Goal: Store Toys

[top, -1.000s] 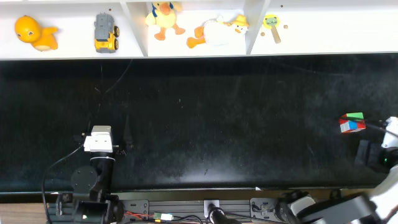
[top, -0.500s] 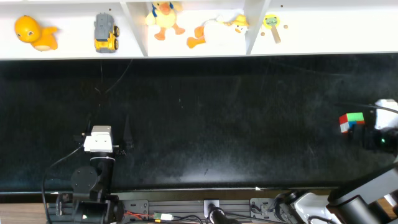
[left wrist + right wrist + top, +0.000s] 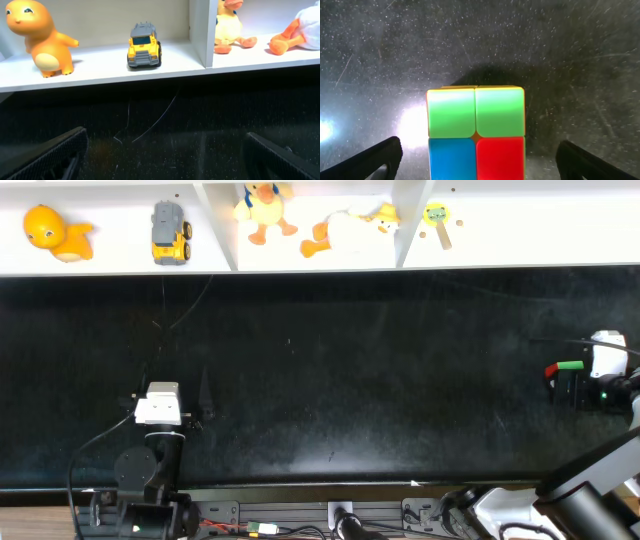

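Observation:
A small colour cube (image 3: 475,132) with green, blue and red faces lies on the black table at the far right (image 3: 567,366). My right gripper (image 3: 480,170) hangs just above it, open, with one finger (image 3: 382,157) on each side of the cube and not touching it. In the top view the right gripper (image 3: 566,385) partly covers the cube. My left gripper (image 3: 165,165) stays low near its base, open and holding nothing, facing the white shelf (image 3: 100,67). From above, the left wrist (image 3: 160,404) sits at the lower left.
The white shelf (image 3: 520,240) runs along the far edge, split into compartments. It holds an orange figure (image 3: 57,230), a yellow truck (image 3: 170,232), a yellow duck (image 3: 264,210), a white plush duck (image 3: 345,230) and a small green toy (image 3: 437,220). The black mat (image 3: 350,370) between is bare.
The right arm has shifted a little inward and down to sit over the cube, which is now partly covered in the top view. The left arm has not moved.

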Action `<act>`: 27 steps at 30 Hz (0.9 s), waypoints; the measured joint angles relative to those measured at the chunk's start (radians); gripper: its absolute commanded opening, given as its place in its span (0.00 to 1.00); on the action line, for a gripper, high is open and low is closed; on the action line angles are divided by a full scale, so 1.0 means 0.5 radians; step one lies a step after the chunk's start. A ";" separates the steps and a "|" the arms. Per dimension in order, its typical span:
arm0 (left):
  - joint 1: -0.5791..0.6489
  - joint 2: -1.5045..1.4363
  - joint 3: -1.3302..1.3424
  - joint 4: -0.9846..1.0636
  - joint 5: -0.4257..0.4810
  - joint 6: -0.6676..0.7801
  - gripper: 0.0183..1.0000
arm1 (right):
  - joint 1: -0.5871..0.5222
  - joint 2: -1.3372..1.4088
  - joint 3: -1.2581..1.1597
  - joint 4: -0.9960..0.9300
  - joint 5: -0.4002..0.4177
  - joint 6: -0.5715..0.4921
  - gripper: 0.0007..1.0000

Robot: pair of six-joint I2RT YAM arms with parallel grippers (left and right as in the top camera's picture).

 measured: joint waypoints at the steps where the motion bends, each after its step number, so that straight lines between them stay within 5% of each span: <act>1: 0.000 0.000 0.000 0.000 0.000 0.000 1.00 | 0.000 0.008 0.000 0.001 0.000 0.005 0.97; 12: 0.000 0.000 0.000 0.000 0.000 0.000 1.00 | 0.014 0.041 0.000 0.053 0.001 0.085 0.87; 19: 0.000 0.000 0.000 0.000 0.000 -0.001 1.00 | 0.053 0.049 0.000 0.053 -0.003 0.177 0.55; 27: 0.000 0.000 0.000 0.000 0.000 -0.001 1.00 | 0.098 0.049 0.000 0.069 0.004 0.240 0.47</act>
